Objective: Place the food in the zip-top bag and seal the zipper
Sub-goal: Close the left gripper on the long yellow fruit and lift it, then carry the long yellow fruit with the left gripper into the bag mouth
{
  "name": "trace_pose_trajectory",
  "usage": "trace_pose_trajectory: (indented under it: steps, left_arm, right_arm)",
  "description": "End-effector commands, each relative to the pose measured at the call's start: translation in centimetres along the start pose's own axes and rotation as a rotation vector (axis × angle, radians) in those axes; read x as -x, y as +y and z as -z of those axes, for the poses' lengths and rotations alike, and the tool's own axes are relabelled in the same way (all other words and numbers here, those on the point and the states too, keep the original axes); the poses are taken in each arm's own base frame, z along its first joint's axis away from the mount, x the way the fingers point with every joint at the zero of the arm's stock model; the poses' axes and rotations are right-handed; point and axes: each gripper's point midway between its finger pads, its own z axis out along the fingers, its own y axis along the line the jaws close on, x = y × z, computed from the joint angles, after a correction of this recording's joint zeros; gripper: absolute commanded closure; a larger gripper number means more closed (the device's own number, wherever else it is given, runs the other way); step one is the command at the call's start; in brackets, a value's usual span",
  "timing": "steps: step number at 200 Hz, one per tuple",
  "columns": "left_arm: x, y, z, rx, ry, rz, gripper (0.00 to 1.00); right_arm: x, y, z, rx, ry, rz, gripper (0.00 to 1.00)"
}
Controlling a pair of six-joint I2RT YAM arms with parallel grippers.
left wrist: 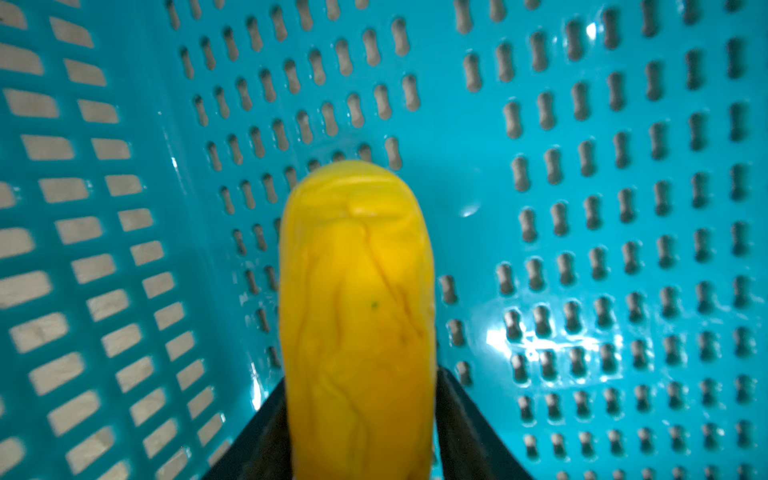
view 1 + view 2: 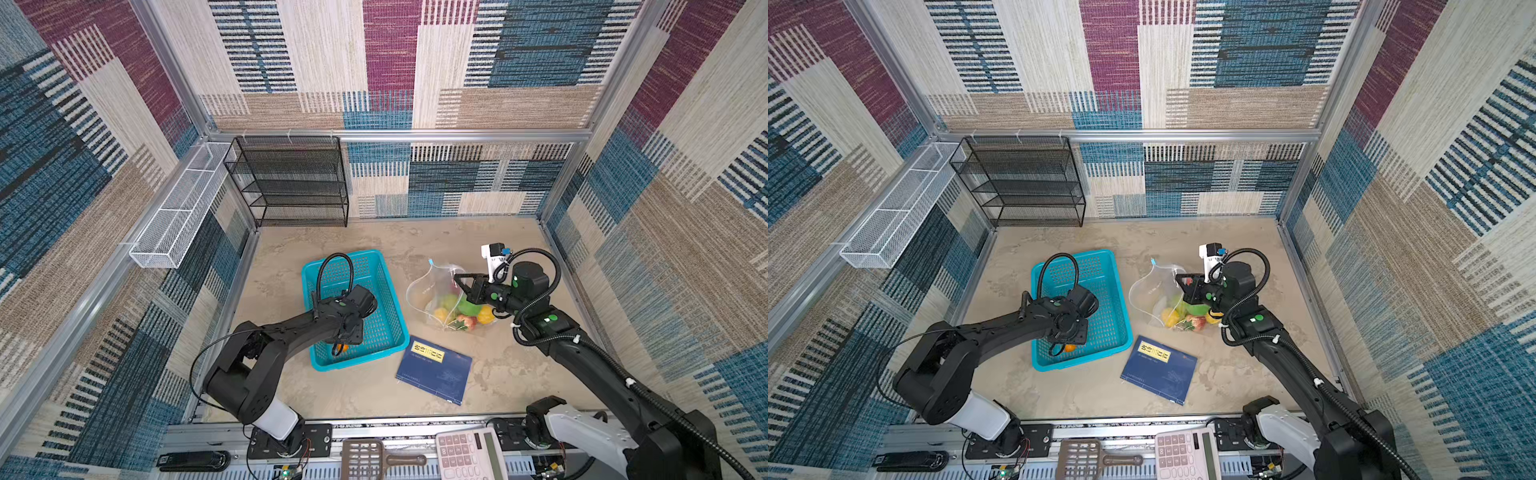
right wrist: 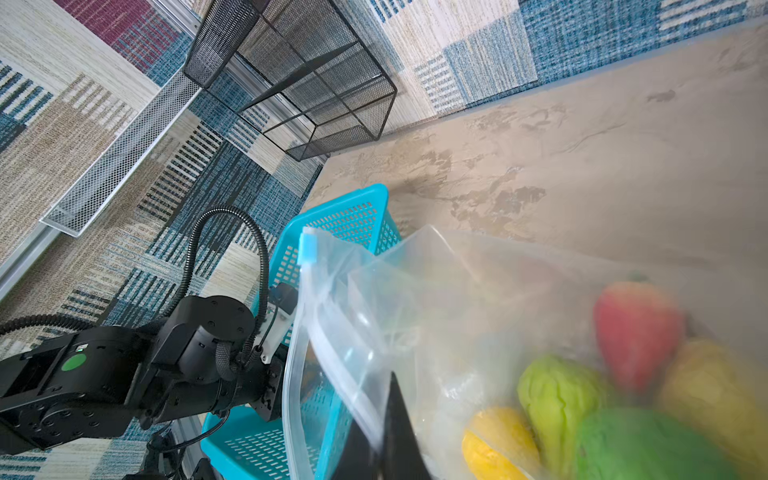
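On a sandy-brown table (image 2: 374,237), the left tool (image 1: 360,378) was down inside a teal perforated plastic basket (image 2: 340,257), closed on a glossy yellow-orange toy fruit (image 1: 357,270), with the basket walls around it. At the basket's 3 o'clock lay a clear crinkly zip-top bag (image 2: 430,289), mouth gaping, its light-blue slider tab (image 3: 308,248) at 12 o'clock. The right tool (image 2: 460,280) pinched the bag's rim. Inside sat green, yellow and red toy food (image 2: 461,311). A dark blue book (image 2: 434,370) lay at the bag's 6 o'clock.

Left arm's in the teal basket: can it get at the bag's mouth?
Probably yes. The right gripper holds the clear crinkly zip-top bag's mouth open toward the teal perforated basket, bare table between; the left gripper, gripping a yellow toy fruit, must clear its wall.
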Motion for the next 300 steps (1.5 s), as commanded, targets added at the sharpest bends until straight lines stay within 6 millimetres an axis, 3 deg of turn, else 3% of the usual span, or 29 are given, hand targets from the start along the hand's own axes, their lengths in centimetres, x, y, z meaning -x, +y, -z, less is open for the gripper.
trace_pose_trajectory:
  steps: [1, 56, 86, 125, 163, 202, 232, 266, 300]
  left_arm:
    - [0.3, -0.2, 0.0, -0.01, -0.012, -0.011, 0.58]
    - [0.6, -0.1, 0.4, -0.014, -0.026, -0.009, 0.66]
    - [1.6, -0.5, 2.1, -0.056, -0.062, 0.003, 0.67]
    - [4.3, -3.5, 6.9, -0.281, -0.182, -0.016, 0.66]
    - [6.9, -7.0, 13.9, -0.553, -0.375, -0.064, 0.65]
    - [8.0, -10.6, 21.8, -0.814, -0.572, -0.159, 0.65]
    - [8.3, -13.5, 26.1, -0.945, -0.662, -0.249, 0.65]
    - [8.6, -17.0, 28.1, -1.017, -0.686, -0.35, 0.65]
    - [9.1, -20.3, 26.8, -1.008, -0.654, -0.424, 0.65]
  right_arm:
    - [0.6, 0.1, 0.1, -0.005, -0.021, -0.002, 1.0]
    - [0.7, 0.3, 0.1, -0.002, -0.022, 0.0, 1.0]
    - [0.8, 0.2, 0.1, -0.004, -0.022, -0.001, 1.0]
    - [0.9, 0.2, -0.2, 0.002, -0.019, -0.003, 1.0]
    - [0.9, 0.2, -0.4, 0.002, -0.016, -0.006, 1.0]
    - [1.0, 0.4, -0.6, 0.012, -0.016, -0.011, 1.0]
    - [0.9, 0.4, -0.6, 0.015, -0.013, -0.015, 1.0]
    - [0.9, 0.5, -0.4, 0.017, -0.019, -0.014, 1.0]
    - [1.1, 0.7, -0.1, 0.021, -0.026, -0.009, 1.0]
